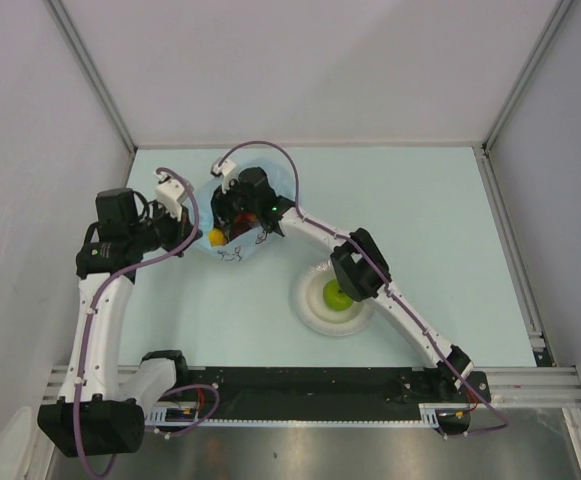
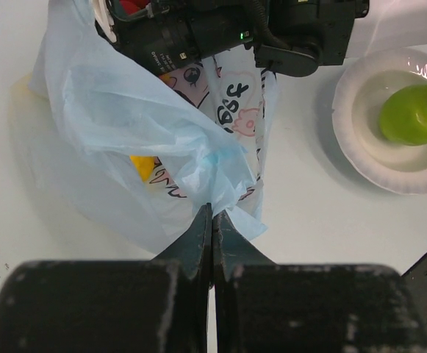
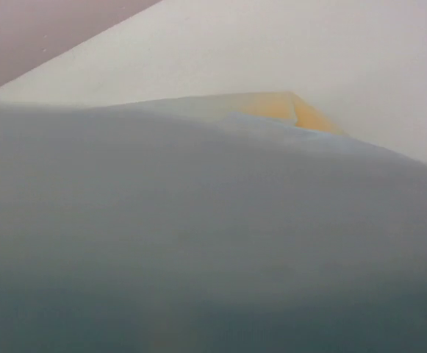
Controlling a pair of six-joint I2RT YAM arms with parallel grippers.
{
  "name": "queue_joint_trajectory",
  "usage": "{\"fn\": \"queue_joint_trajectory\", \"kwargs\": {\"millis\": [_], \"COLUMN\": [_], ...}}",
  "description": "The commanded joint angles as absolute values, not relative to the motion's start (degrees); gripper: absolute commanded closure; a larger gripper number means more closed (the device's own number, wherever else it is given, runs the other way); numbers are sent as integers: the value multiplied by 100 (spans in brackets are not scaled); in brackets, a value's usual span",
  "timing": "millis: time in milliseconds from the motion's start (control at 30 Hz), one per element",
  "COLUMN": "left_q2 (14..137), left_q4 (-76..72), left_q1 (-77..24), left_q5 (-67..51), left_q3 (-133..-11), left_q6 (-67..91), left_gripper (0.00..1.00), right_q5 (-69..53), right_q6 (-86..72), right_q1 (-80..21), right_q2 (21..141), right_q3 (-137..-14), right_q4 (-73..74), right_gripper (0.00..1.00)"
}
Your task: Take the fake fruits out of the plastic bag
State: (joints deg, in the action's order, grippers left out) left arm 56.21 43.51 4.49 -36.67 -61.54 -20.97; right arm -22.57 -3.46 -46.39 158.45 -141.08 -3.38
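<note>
The light-blue plastic bag [image 1: 260, 178] lies at the left back of the table; in the left wrist view it [image 2: 117, 103] is bunched up with printed drawings showing. My left gripper [image 2: 212, 213] is shut on a pinched fold of the bag's edge, also seen from above [image 1: 198, 240]. My right gripper [image 1: 238, 215] reaches into the bag's mouth; its fingertips are hidden by plastic, and its body shows in the left wrist view [image 2: 228, 29]. A yellow fruit [image 1: 216, 237] shows through the bag [image 2: 143, 165] [image 3: 286, 110]. A green apple [image 1: 337, 296] [image 2: 413, 114] sits outside the bag.
The green apple rests on a round white plate [image 1: 310, 315] [image 2: 360, 147] right of the bag, under my right forearm. Bag plastic [image 3: 198, 243] fills the right wrist view. Grey walls enclose the table on three sides.
</note>
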Motion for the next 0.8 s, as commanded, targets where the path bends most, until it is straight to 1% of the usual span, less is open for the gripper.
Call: {"fn": "queue_joint_trajectory", "kwargs": {"millis": [0, 33, 167, 267, 333, 367, 433, 467, 533, 567, 633, 667, 700, 767], "left_q2": [5511, 5493, 5406, 5326, 5291, 5274, 5274, 5265, 5238, 5212, 5177, 5125, 5098, 5010], "left_q4": [4412, 4403, 4351, 4307, 4289, 4289, 4272, 4271, 4237, 4236, 4184, 4166, 4140, 3991], "left_q1": [492, 492, 492, 483, 492, 501, 527, 536, 554, 571, 571, 597, 589, 606], "left_q5": [-3841, -3850, -3858, -3815, -3814, -3841, -3841, -3823, -3771, -3753, -3744, -3744, -3718, -3692], "left_q3": [-6196, -6179, -6056, -5959, -5924, -5933, -5959, -5994, -6003, -5977, -5950, -5898, -5854, -5705], "left_q6": [-2092, -2092, -2048, -2039, -2004, -1995, -1978, -1969, -1995, -1995, -1969, -1960, -1934, -1872], "left_gripper": [100, 100, 100, 100, 100, 100, 100, 100, 100, 100, 100, 100, 100, 100], "right_q5": [-2320, -2320, -2137, -1978, -1855, -1767, -1767, -1784, -1810, -1854, -1968, -2091, -2161, -2398], "right_q6": [-352, -317, -18, 246, 491, 597, 764, 782, 835, 844, 852, 887, 888, 905], "right_q1": [-4676, -4676, -4728, -4755, -4790, -4816, -4851, -4860, -4852, -4852, -4808, -4782, -4764, -4711], "right_q2": [15856, 15795, 15733, 15680, 15653, 15645, 15601, 15574, 15487, 15425, 15145, 15022, 14881, 14258], "right_q3": [-14186, -14107, -13993, -13948, -13931, -13939, -13913, -13870, -13764, -13720, -13553, -13492, -13387, -12817], "right_q4": [-554, -519, -220, -71, -26, 235, 351, 395, 439, 474, 501, 571, 580, 449], "right_gripper": [43, 43, 22, 19, 18, 23, 35, 44, 50, 57, 62, 67, 69, 74]}}
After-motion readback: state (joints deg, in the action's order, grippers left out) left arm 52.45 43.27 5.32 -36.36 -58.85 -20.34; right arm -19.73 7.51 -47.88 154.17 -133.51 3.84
